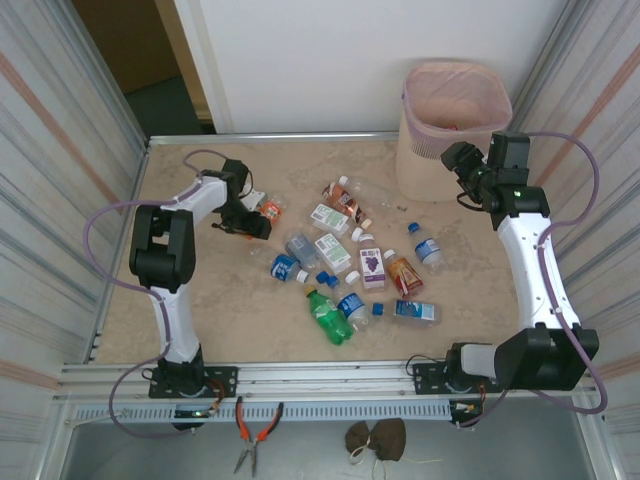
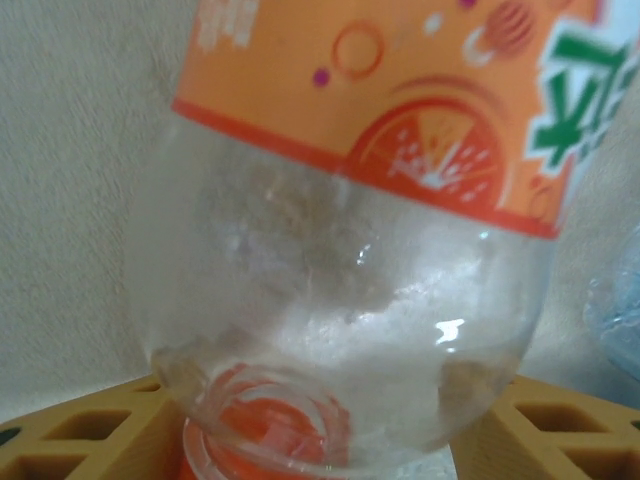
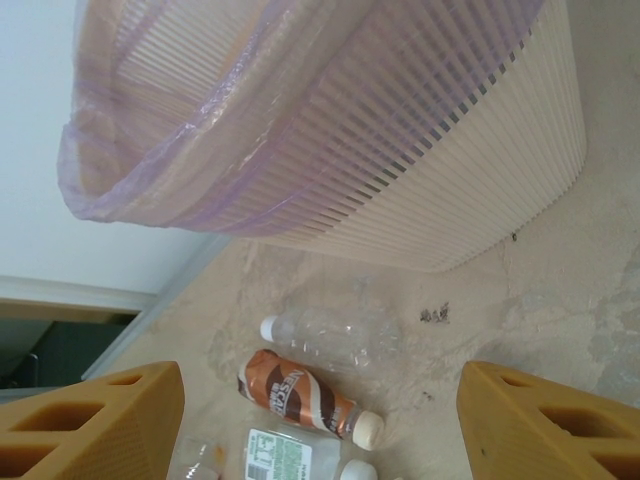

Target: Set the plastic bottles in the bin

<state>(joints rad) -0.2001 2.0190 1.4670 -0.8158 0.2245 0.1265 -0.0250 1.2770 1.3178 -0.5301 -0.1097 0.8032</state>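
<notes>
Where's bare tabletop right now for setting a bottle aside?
Free: the far strip of table between the left arm and the bin; the near strip between the green bottle and the rail. Crowded: the middle, where the bottles lie.

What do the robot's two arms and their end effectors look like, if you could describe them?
Both the left arm and right arm have white links joined by black housings, on black bases. A lilac cable loops along each. The right arm carries a small green light. The left end effector and right end effector are black with orange fingers pierced by rectangular cut-outs.
</notes>
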